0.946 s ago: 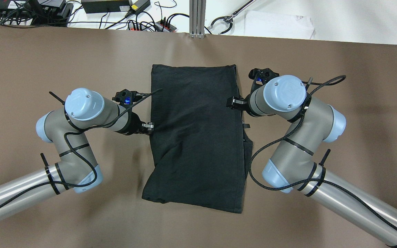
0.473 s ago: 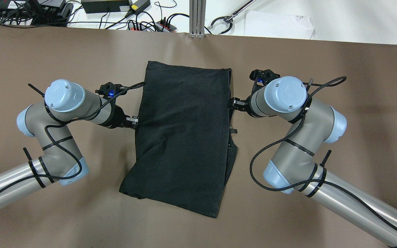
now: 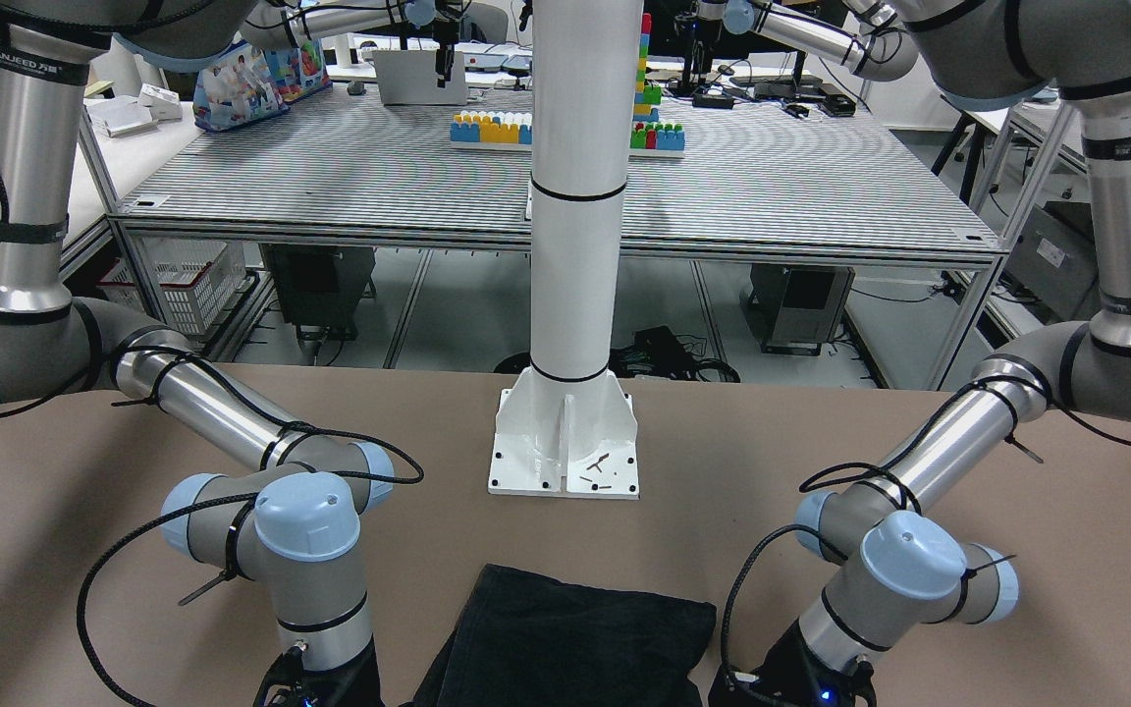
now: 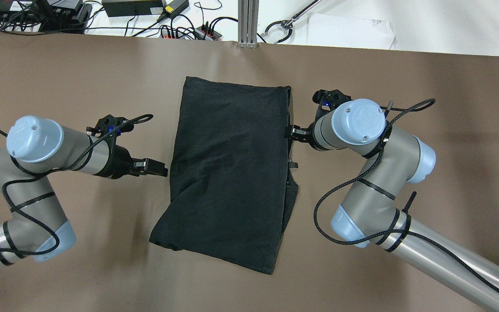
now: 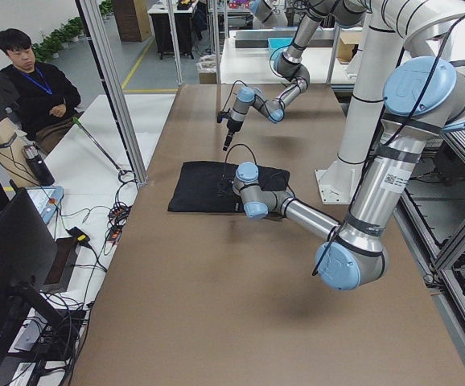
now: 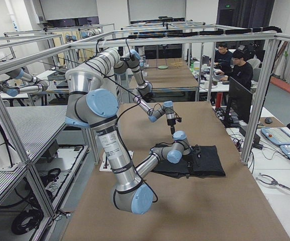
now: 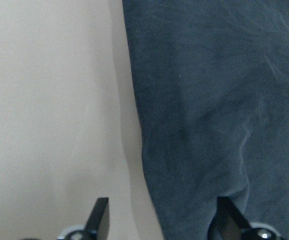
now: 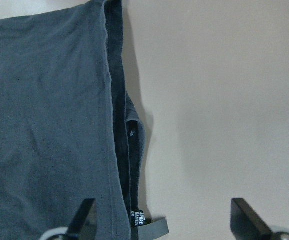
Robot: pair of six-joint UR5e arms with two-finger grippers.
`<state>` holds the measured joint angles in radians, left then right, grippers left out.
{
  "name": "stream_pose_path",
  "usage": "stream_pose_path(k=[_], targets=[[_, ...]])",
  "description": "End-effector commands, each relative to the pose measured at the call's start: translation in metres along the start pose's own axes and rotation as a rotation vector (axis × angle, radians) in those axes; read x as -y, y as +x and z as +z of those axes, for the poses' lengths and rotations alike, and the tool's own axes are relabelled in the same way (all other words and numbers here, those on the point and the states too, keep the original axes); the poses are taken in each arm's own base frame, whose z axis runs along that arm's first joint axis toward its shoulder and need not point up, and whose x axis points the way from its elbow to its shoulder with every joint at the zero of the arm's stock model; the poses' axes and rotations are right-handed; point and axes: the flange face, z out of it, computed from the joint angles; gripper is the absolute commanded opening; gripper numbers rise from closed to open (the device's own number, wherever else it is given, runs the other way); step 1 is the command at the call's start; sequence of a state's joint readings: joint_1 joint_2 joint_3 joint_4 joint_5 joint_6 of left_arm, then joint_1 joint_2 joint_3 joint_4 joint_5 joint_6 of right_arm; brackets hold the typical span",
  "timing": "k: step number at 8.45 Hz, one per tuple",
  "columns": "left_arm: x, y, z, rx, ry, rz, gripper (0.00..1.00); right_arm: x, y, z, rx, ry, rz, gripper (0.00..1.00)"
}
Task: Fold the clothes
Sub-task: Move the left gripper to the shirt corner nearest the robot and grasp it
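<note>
Cloth point(image 4: 228, 169), black and doubled over, lies flat on the bench point(image 4: 59, 78), midway between both arms. Left tool point(image 4: 162, 168) hangs just beside its left edge, fingers spread; right tool point(image 4: 290, 132) sits at the right edge, fingers likewise spread, pinching nothing.

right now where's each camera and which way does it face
front-facing: across the table, facing the robot; left arm on view's right.
overhead: above the table, looking down; arms flank black cloth.
exterior left: table's end; left arm near.
exterior right: opposite end; right arm near.
left wrist: down on cloth edge; left gripper open.
right wrist: down on labelled edge; right gripper open.
shared: all show the cloth.
</note>
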<state>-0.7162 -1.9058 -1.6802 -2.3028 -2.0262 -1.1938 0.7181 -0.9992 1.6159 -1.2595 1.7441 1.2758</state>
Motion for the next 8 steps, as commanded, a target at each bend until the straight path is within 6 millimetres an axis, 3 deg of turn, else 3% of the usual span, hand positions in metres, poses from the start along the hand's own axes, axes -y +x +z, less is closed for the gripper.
stream_pose_path(k=[1, 2, 3, 4, 6, 7, 8], targets=[[-0.067, 0.015, 0.002, -0.062, -0.068, -0.016, 1.0, -0.002, 0.0, 0.001, 0.001, -0.003, -0.001, 0.94], [-0.094, 0.007, 0.012, -0.091, -0.099, 0.0, 1.0, -0.002, 0.0, 0.001, 0.001, -0.003, -0.001, 0.94], [-0.112, -0.003, 0.015, -0.107, -0.098, 0.014, 0.93, -0.002, 0.0, 0.001, -0.002, -0.003, -0.001, 0.94], [-0.123, -0.002, 0.02, -0.117, -0.11, 0.022, 0.63, -0.002, 0.0, 0.001, -0.002, -0.003, -0.001, 0.94], [-0.124, -0.003, 0.023, -0.113, -0.112, 0.019, 0.17, -0.002, 0.0, 0.001, -0.002, -0.003, -0.001, 0.94], [-0.124, -0.005, 0.025, -0.107, -0.114, 0.019, 0.1, -0.002, 0.0, 0.002, -0.004, -0.004, -0.001, 0.94], [-0.125, -0.01, 0.03, -0.097, -0.119, 0.019, 0.1, -0.002, 0.0, 0.002, -0.005, -0.004, 0.0, 0.94]])
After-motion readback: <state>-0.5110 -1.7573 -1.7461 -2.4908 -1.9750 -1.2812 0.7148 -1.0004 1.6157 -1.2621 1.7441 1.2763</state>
